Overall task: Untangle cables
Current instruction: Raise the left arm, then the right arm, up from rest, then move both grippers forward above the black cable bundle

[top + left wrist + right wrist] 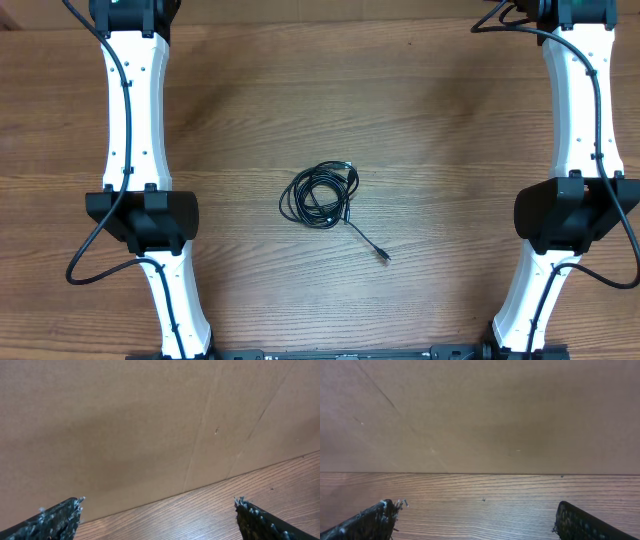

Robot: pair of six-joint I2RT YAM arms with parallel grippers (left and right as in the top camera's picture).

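The cables [321, 196] lie as one small bundle of thin black loops at the middle of the wooden table [320, 100] in the overhead view, with one plug end trailing to the lower right [383, 256]. My left gripper [159, 512] is open and empty, its two fingertips far apart, looking at bare wood and a brown wall. My right gripper [479, 515] is open and empty too. Neither wrist view shows the cables. In the overhead view both grippers lie at the top edge, out of view.
The white left arm [135, 120] runs down the left side of the table and the white right arm [580, 120] down the right side. A brown cardboard-like wall [150, 420] stands at the far edge of the table, also in the right wrist view [480, 415].
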